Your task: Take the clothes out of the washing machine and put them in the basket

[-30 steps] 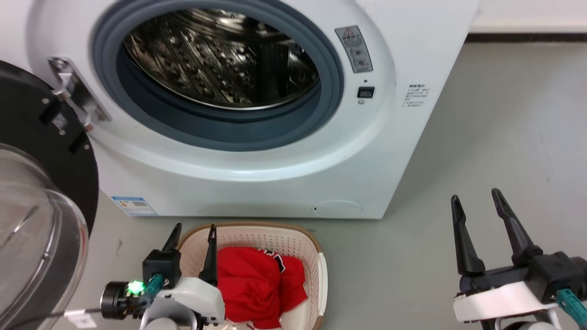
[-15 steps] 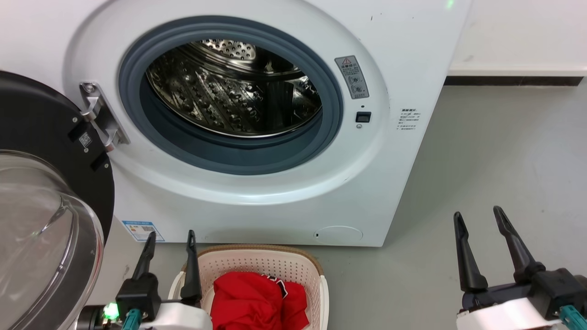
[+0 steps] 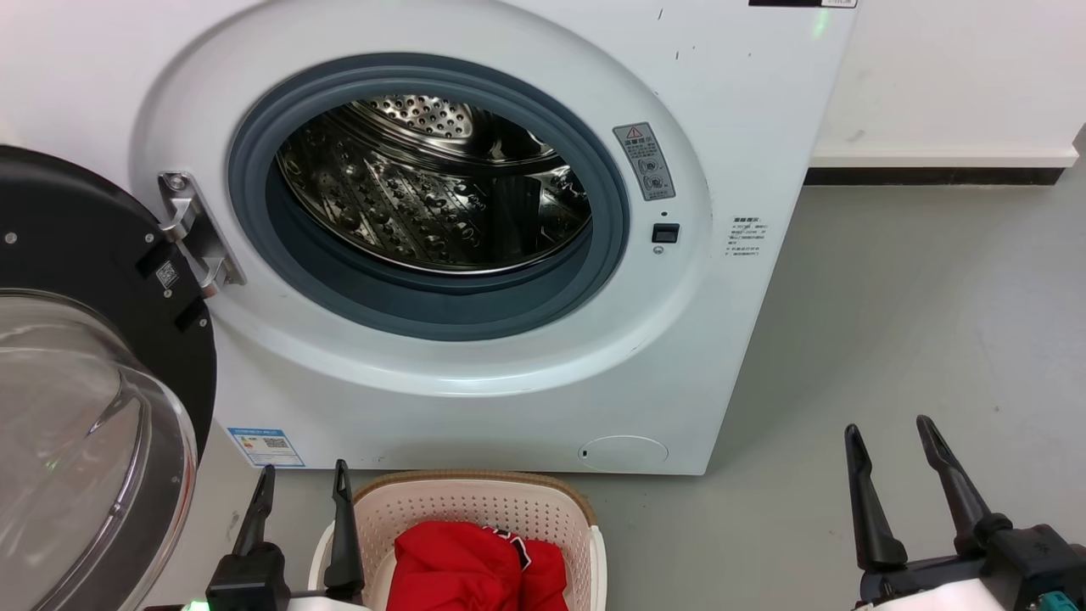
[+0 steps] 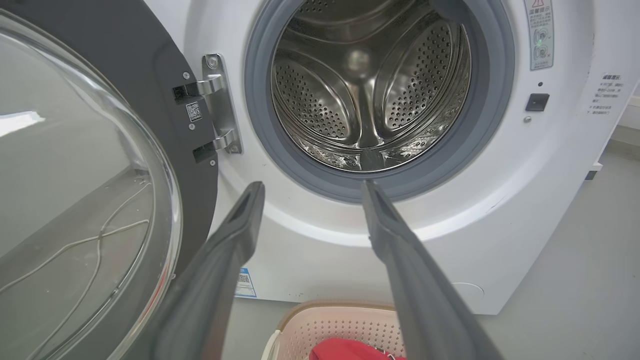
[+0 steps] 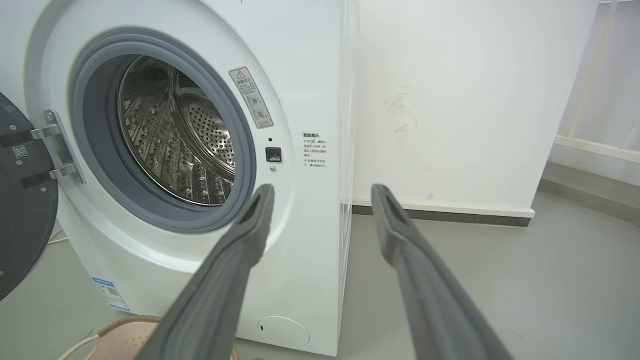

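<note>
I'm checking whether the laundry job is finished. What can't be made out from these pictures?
1. Clothes in the basket: the head view's bottom edge cuts them off, so their number is unclear.
2. Nearest strip of the drum floor: hidden behind the grey door ring in the head view.
3. Print on the warning sticker: too small to read.
</note>
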You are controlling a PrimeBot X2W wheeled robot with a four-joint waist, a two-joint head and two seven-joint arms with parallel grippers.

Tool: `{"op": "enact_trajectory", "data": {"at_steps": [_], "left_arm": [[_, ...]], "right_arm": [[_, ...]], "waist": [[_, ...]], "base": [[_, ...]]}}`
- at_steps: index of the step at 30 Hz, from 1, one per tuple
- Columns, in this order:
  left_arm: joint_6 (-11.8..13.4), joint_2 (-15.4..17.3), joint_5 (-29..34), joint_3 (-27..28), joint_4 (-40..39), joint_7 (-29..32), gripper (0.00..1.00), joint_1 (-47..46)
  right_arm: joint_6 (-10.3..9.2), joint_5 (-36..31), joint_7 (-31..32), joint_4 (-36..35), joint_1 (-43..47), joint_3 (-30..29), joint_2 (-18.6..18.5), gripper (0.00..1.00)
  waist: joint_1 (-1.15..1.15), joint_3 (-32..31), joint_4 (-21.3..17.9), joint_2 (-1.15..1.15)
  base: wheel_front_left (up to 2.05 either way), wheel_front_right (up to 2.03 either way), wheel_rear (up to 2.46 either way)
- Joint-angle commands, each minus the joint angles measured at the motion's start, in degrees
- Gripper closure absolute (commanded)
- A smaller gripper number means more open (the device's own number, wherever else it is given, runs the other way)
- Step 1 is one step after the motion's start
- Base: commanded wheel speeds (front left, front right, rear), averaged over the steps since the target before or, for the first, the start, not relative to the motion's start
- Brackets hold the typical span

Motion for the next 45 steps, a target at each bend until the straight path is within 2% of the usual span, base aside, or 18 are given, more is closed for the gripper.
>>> {"op": "enact_trajectory", "data": {"at_steps": [1, 21, 22, 28, 45], "left_arm": [[-0.3, -0.1, 0.4, 0.3, 0.1, -0.1, 0.00, 0.6], [-1.0, -0.7, 1.6, 1.5, 1.0, -0.1, 0.00, 0.3], [-0.9, -0.6, 1.4, 1.3, 1.0, 0.0, 1.00, 0.5], [-1.2, -0.7, -0.4, 1.4, 3.4, 0.8, 1.00, 0.6], [-3.8, -0.7, -20.3, 3.0, 4.8, 5.4, 1.00, -2.5]], "right_arm": [[-0.04, 0.1, -0.1, 0.2, 0.9, 0.0, 0.0, 0.00], [-0.04, 0.3, -0.1, 0.8, 0.8, 0.3, 0.0, 0.00], [0.00, 0.2, 0.0, 0.9, 0.7, 0.3, 0.0, 1.00], [0.00, 2.0, 0.4, 2.6, 0.9, 0.6, 0.0, 1.00], [-0.01, 22.9, 3.9, 5.8, -2.7, 0.5, -1.3, 1.00]], "waist": [[0.00, -0.1, -0.1, 0.00], [0.00, -0.5, -0.8, 0.00], [0.01, -0.5, -0.8, 0.00], [0.01, -0.5, -0.8, 0.00], [0.01, -0.5, -0.7, 0.00]], "base": [[0.00, 0.00, 0.00], [0.00, 0.00, 0.00], [0.00, 0.00, 0.00], [0.00, 0.00, 0.00], [0.00, 0.00, 0.00]]}}
